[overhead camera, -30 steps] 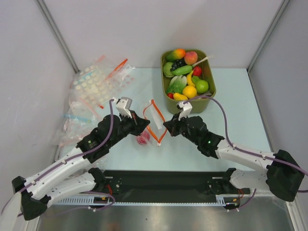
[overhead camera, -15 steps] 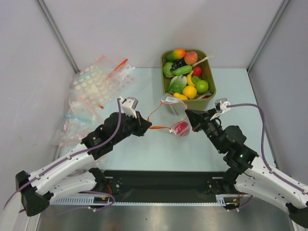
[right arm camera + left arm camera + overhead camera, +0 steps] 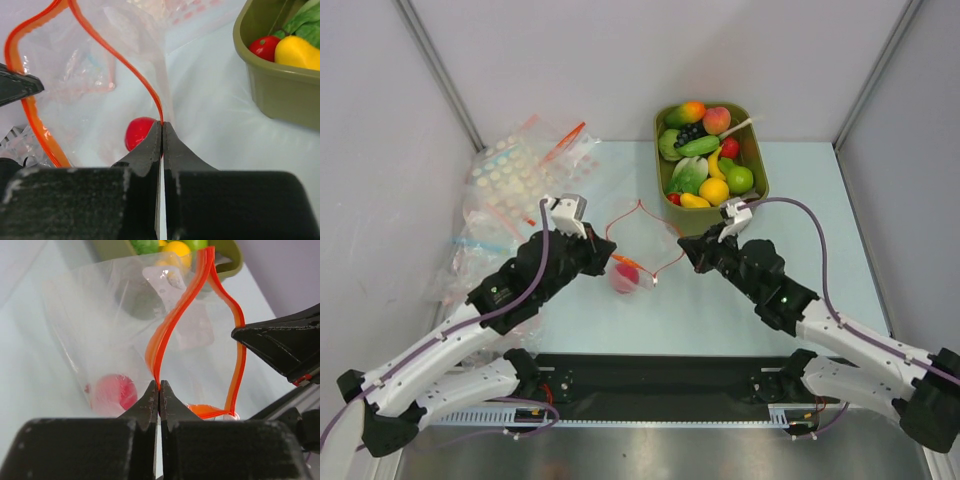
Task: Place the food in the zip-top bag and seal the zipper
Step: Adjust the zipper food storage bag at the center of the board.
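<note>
Left hand [image 3: 159, 390] and right hand [image 3: 162, 127] clamp the zipper [image 3: 152, 352], food [image 3: 112, 392] blurred inside zip-top bag [image 3: 90, 315].

An olive-green tub [image 3: 761, 188] stands at the far middle of the pale blue table [image 3: 840, 200], well apart from a heap of clear dotted bags [image 3: 515, 175] along its left edge.
</note>
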`<state>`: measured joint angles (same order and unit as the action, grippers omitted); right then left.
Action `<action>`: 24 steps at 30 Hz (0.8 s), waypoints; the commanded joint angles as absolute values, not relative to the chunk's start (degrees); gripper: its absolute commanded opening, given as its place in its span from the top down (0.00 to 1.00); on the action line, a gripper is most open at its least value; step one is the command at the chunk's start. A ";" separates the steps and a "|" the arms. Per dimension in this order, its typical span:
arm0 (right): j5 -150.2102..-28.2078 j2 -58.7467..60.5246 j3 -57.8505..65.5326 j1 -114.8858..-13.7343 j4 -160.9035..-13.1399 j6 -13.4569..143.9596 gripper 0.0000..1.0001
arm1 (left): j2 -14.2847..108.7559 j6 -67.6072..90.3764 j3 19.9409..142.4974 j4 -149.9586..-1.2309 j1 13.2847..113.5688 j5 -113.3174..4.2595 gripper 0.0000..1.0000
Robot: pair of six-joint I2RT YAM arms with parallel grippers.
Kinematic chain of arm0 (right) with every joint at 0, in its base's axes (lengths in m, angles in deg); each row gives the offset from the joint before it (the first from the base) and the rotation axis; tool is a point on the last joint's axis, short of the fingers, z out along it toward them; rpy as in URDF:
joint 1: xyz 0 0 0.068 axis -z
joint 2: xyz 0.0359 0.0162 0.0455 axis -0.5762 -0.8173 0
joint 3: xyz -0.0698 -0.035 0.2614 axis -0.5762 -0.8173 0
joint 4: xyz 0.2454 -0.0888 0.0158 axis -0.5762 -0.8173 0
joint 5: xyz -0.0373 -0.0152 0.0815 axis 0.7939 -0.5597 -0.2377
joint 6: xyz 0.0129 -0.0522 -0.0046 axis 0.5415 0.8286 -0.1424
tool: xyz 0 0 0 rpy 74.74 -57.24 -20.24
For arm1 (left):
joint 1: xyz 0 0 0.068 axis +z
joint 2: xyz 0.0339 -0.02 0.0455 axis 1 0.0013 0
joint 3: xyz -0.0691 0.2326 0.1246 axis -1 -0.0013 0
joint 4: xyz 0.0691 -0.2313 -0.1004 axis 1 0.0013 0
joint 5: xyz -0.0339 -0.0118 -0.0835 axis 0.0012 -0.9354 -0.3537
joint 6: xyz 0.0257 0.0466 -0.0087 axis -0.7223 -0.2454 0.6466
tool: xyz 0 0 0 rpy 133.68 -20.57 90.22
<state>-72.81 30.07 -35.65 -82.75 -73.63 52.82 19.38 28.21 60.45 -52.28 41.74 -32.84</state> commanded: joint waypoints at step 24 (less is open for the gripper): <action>-49.86 23.70 -27.07 -74.47 -86.74 31.83 0.00 | 16.75 34.00 57.13 -51.68 42.03 -10.50 1.00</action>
<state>-61.78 24.91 -31.63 -75.04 -78.28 38.96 17.87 32.19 58.52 -48.54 41.74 -12.40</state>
